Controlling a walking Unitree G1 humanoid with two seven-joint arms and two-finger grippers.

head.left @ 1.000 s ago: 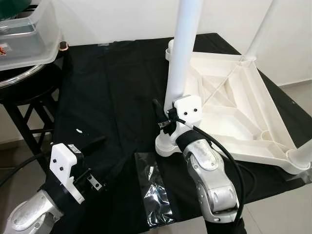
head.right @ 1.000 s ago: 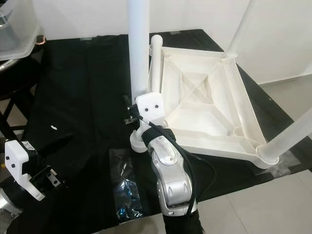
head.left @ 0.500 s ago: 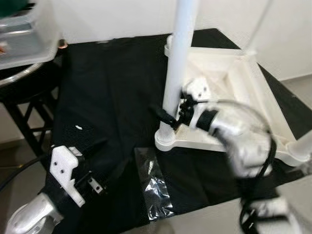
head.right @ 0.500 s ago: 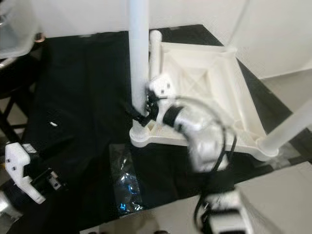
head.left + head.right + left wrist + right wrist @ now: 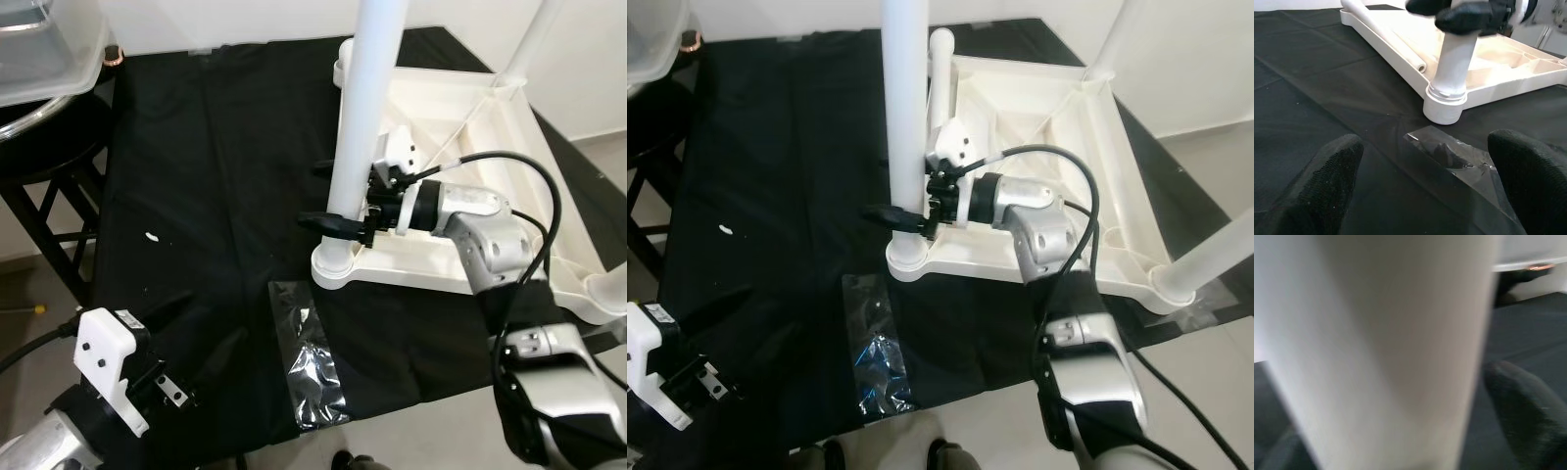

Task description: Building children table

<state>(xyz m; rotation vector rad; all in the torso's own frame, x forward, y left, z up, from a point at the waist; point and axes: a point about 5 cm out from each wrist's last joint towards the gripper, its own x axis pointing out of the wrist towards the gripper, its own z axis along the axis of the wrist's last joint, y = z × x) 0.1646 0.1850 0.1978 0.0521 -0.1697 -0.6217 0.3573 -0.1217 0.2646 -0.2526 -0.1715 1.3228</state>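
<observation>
White table leg (image 5: pixel 364 127) between the right gripper's open fingers

It is upright in the upturned tabletop's (image 5: pixel 490 186) corner socket; the left gripper (image 5: pixel 1420 186) is spread open near the black-clothed table's (image 5: pixel 196 176) front edge.

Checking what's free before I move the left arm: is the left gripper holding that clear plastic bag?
No. The left gripper is open and bare, hovering beside the clear plastic bag, which lies flat on the black cloth.
</observation>
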